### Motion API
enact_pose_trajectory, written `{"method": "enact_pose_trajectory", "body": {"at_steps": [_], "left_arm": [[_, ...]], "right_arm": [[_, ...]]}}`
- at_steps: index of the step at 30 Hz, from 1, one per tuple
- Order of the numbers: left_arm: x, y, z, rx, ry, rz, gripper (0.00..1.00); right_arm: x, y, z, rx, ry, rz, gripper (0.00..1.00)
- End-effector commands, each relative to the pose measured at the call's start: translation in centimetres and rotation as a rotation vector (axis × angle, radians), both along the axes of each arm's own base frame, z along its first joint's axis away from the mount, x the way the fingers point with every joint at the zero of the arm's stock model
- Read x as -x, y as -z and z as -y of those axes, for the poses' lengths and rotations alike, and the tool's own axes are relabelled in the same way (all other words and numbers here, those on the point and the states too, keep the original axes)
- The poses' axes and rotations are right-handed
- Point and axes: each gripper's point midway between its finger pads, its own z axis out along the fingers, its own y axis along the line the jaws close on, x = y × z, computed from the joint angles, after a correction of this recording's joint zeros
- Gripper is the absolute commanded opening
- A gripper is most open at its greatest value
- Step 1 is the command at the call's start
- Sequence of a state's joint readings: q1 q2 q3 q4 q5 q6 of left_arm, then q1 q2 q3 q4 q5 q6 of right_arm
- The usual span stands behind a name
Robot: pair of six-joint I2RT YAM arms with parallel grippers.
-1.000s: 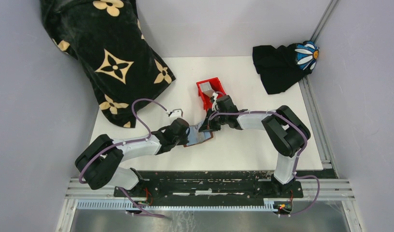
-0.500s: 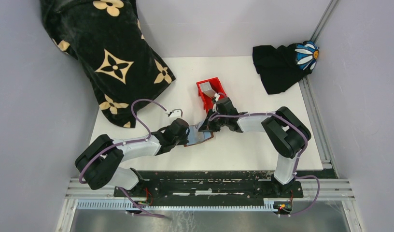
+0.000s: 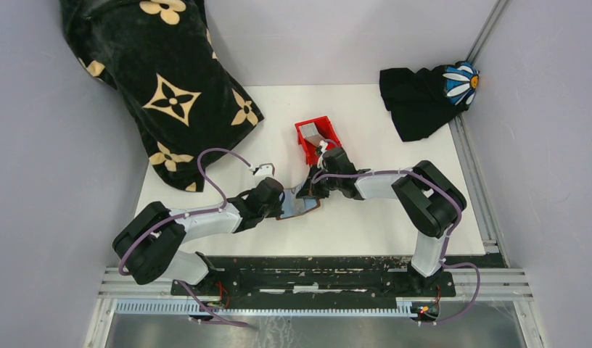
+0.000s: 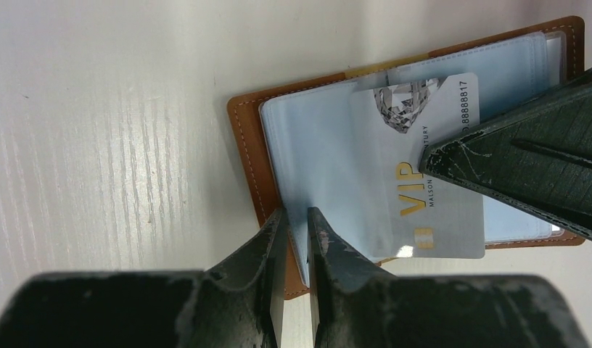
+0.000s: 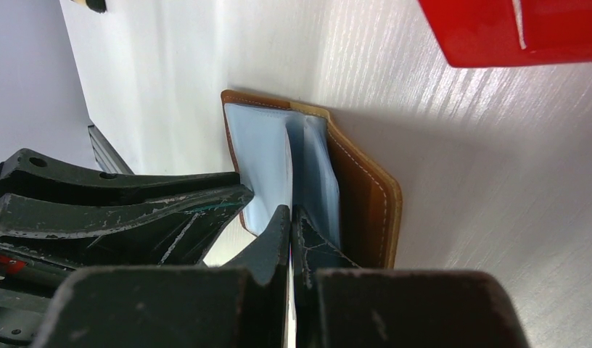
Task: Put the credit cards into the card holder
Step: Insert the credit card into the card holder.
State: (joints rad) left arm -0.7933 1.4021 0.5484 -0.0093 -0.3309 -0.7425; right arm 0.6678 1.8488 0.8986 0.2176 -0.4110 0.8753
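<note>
- Change noted: in the top view the right hand (image 3: 313,190) has edged a little leftward, closer to the left hand (image 3: 278,205), over the last second; the card holder (image 3: 302,207) has not shifted on the counter (image 3: 395,217).
- Left hand (image 4: 294,214): nearly closed, pressing down on the left edge of the card holder (image 4: 244,138), which lies open and flat.
- Right hand (image 5: 290,212): fingers pressed together on the credit card (image 4: 424,181), gripped at its right end.
- Card position: it lies over the open sleeves, "VIP" face up; whether its leading edge has entered a pocket cannot be settled from these views.
- Meaning: insertion appears under way, not complete; the small advance suggests slow feeding.
- Outstanding: a grey card (image 3: 315,135) remains in the red bin (image 3: 305,148).
</note>
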Motion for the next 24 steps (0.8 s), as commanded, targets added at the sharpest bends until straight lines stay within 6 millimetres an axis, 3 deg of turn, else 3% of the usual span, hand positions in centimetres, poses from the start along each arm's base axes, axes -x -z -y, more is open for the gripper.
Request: {"method": "enact_pose_trajectory", "body": {"at_steps": [1, 16, 24], "left_arm": [[1.3, 1.9, -1.2, -0.083, 0.046, -0.060, 0.23], [1.3, 1.4, -0.8, -0.061, 0.048, -0.057, 0.21], [1.4, 1.4, -0.4, -0.033, 0.058, -0.054, 0.21]], "right_arm": [[2.3, 1.5, 0.1, 0.018, -0.069, -0.035, 0.01], [2.4, 3.5, -0.4, 0.053, -0.083, -0.062, 0.01], [2.9, 3.8, -2.0, 0.075, -0.105, -0.059, 0.01]]}}
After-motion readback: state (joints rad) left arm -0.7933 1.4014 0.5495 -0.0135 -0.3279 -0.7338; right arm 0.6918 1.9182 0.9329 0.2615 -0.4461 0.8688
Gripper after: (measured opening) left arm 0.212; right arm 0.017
